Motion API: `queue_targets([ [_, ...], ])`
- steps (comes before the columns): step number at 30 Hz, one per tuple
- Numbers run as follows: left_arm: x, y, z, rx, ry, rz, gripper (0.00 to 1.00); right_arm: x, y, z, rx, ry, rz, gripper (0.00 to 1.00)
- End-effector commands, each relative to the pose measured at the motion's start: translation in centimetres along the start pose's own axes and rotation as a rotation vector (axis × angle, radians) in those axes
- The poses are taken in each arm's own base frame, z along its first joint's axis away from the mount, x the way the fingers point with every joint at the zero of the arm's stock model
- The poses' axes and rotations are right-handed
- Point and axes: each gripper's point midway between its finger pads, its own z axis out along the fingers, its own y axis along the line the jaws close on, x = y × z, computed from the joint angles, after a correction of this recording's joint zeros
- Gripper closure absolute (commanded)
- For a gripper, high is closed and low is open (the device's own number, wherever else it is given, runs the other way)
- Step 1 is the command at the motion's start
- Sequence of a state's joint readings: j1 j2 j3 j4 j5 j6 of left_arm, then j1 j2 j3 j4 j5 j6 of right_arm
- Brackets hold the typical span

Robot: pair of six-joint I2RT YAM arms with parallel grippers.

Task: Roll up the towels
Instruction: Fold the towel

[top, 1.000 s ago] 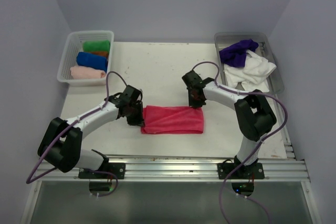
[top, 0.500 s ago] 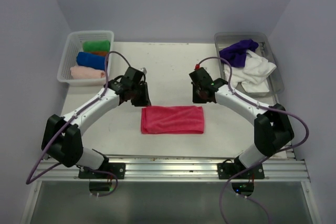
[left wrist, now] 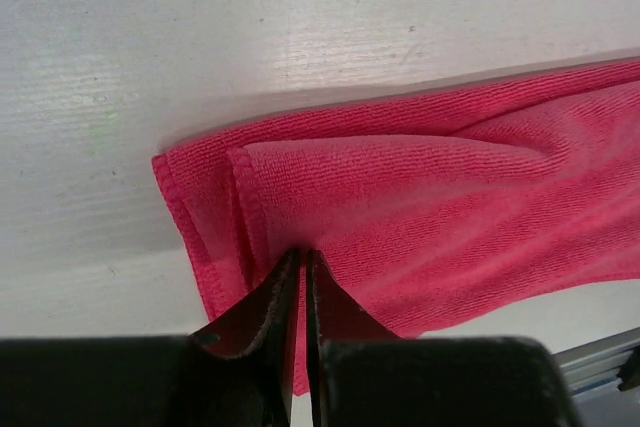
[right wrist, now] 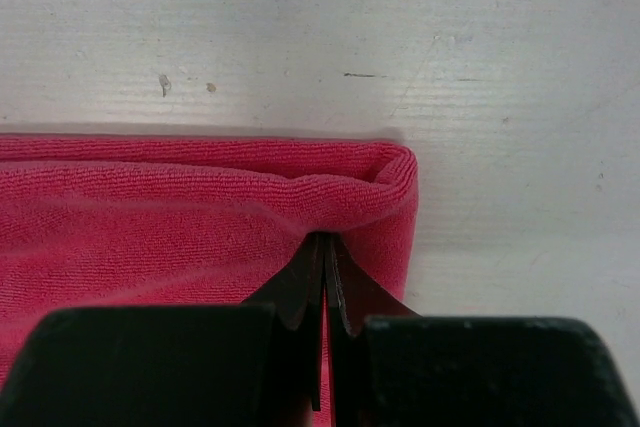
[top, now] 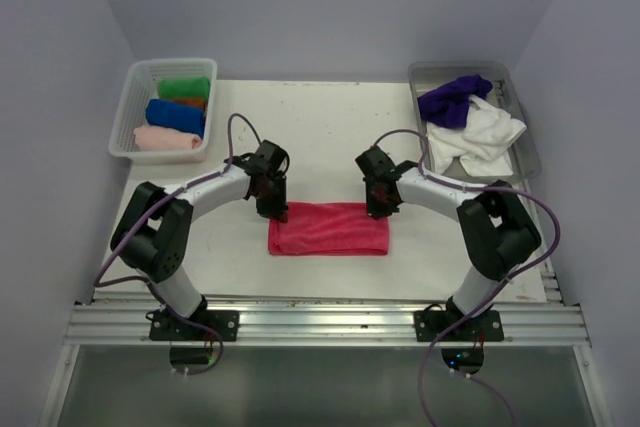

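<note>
Lying folded into a flat strip, the pink towel is stretching left to right across the near middle of the table. Its far edge is showing a doubled fold in both wrist views.

The left gripper is pressing down on the towel's far left corner. In the left wrist view its fingers are clenching almost together, with their tips over the pink cloth, just inside the hemmed left end.

The right gripper is doing the same at the far right corner. In the right wrist view its fingers are squeezing tight on the cloth, just near of the rounded fold and beside the towel's right end. Both arms are reaching inward from their bases, elbows bending out to the sides.

At the far right, a purple towel and a white towel are lying crumpled in the tray, with the white one on the near side.

At the far left, the basket is holding rolled towels side by side: a green towel farthest, then an orange towel mostly hidden, a blue towel, and a pale pink towel nearest.
</note>
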State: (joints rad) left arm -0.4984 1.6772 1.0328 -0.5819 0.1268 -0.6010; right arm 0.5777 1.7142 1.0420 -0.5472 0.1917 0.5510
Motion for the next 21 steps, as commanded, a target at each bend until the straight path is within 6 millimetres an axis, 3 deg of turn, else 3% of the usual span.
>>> queue_targets([
  [1, -1.0, 1.3, 0.6, -0.040, -0.030, 0.038, 0.91, 0.8, -0.7, 1.3, 0.033, 0.010, 0.012, 1.00],
  [8, -2.2, 4.2, -0.2, -0.100, -0.067, -0.008, 0.91, 1.3, -0.7, 0.5, -0.002, -0.010, 0.029, 1.00],
  [16, -3.6, 3.6, -2.3, -0.061, -0.132, -0.029, 0.92, -1.5, -1.2, -4.2, -0.033, -0.149, 0.047, 1.00],
  [21, -4.6, 3.3, -4.7, -0.055, -0.214, -0.029, 0.93, -0.7, -1.7, -3.9, -0.018, -0.129, 0.045, 0.84],
])
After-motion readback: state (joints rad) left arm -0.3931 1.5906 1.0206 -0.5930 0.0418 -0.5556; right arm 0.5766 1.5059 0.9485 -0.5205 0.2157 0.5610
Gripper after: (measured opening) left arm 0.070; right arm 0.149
